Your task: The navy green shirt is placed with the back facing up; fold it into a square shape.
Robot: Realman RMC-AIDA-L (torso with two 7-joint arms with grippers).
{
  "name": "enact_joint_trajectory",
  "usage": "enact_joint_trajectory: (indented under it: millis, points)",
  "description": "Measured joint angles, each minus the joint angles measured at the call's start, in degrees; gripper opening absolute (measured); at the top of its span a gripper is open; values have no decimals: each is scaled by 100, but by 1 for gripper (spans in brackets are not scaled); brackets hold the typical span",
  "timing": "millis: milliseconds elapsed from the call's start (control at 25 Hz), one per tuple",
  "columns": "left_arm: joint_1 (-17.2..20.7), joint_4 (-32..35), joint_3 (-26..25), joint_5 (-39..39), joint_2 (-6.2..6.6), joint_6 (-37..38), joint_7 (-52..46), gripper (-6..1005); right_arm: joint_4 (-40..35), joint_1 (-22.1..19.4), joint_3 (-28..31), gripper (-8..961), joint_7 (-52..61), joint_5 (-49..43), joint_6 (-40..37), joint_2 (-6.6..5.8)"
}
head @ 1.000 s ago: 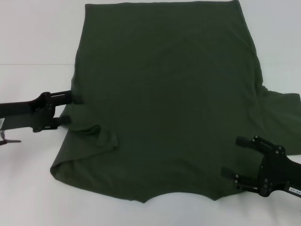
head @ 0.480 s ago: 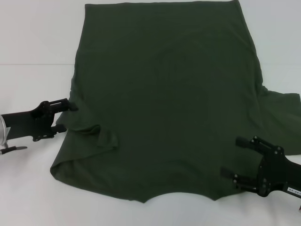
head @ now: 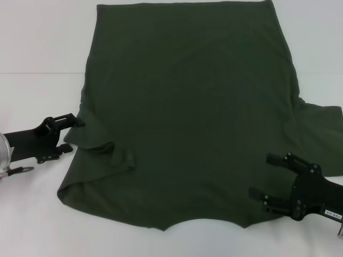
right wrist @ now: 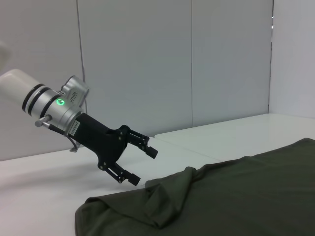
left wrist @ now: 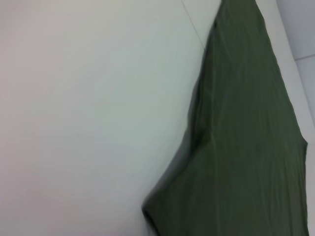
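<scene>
Currently the large dark olive-green cotton T-shirt (head: 187,112) is spread flat, plain back up, across the white table (head: 37,48), with its neckline edge nearest the robot and its hem farthest away. One sleeve has been doubled onto the body at the robot's left, leaving a rumpled flap (head: 115,155); the other sleeve (head: 321,134) lies flat, out to the right. The left gripper (head: 72,135), jaws spread and empty, is held just beside the shirt's left edge above that flap, seemingly placed to take the edge for a fold inward. The right gripper (head: 262,176), likewise spread and holding nothing, is poised over the near right corner, probably for a matching grasp.
</scene>
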Motion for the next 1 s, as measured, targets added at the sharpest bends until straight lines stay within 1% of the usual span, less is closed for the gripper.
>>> enact_joint_trajectory:
  millis: [600,1000]
  points:
    - [-53,2,44,4,-58,-301,-18,831,65,93,0,947,0,0,99,-15]
    - [-53,2,50,34,-145,-496,9,833,63,112,4,947,0,0,99,-18]
